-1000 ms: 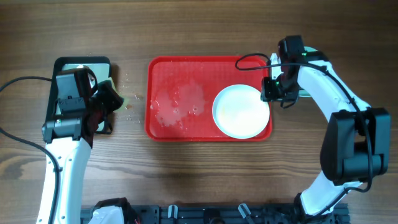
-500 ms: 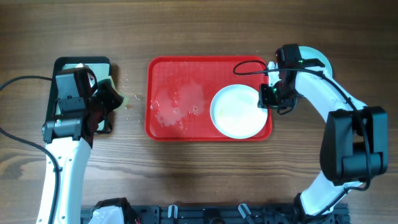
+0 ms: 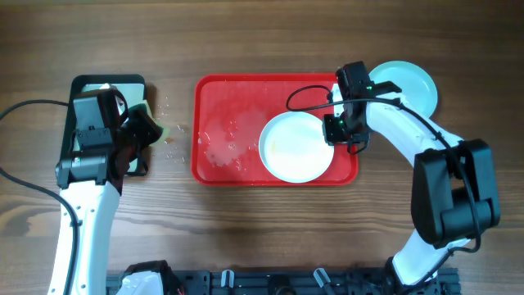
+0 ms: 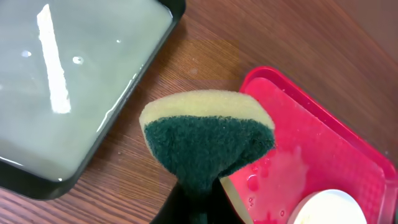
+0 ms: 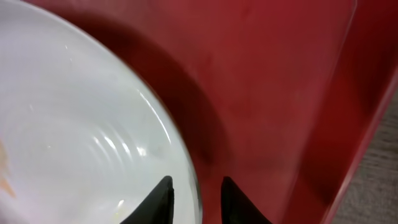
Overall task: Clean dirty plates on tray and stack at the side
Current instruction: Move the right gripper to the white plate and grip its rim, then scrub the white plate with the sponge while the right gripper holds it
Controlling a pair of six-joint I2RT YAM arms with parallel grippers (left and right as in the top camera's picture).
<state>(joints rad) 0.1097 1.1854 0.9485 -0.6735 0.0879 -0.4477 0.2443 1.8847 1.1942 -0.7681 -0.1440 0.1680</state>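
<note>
Now right jaws straddle rim of white plate [image 3: 296, 147] inside tray [image 3: 214, 94]; left jaws clamp sponge [image 4: 208, 140]

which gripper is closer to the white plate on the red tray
Right. The right gripper straddles the white round plate at its rim; the left gripper holds a green-and-yellow sponge left of the red plastic tray.

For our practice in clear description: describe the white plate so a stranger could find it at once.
Find the big red tray in the middle of the wooden table. The white plate lies in its right half, the right gripper at its rim. It is the only plate inside the tray; the pale blue plate sits outside on the wood.
</note>
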